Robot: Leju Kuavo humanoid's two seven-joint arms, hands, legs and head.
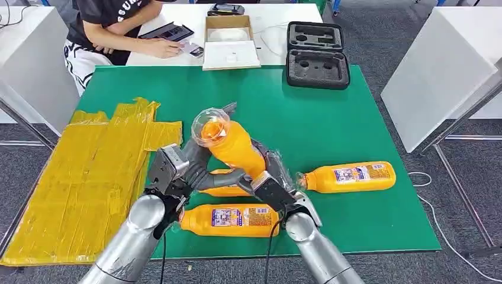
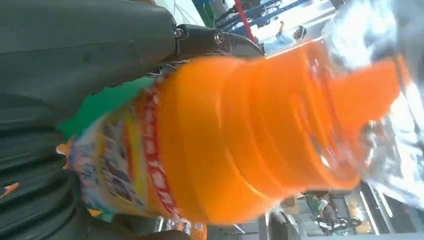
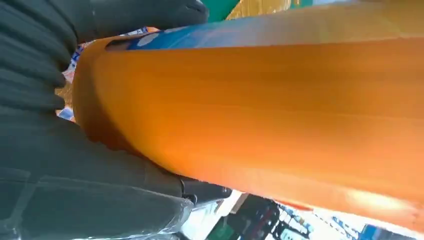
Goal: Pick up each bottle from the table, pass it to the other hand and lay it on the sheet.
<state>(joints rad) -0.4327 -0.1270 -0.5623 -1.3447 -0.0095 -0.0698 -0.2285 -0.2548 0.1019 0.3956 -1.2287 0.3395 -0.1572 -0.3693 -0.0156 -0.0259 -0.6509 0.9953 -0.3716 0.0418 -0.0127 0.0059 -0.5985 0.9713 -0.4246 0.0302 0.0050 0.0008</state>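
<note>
Here, above the green table (image 1: 331, 118), I see both my hands meeting on one orange bottle (image 1: 234, 145), raised and tilted, its clear cap pointing up and away. My left hand (image 1: 177, 168) has fingers spread open around it; my right hand (image 1: 269, 183) grips its lower body. Three more bottles lie on the table nearby. The yellow sheet (image 1: 89, 177) lies to my left.
</note>
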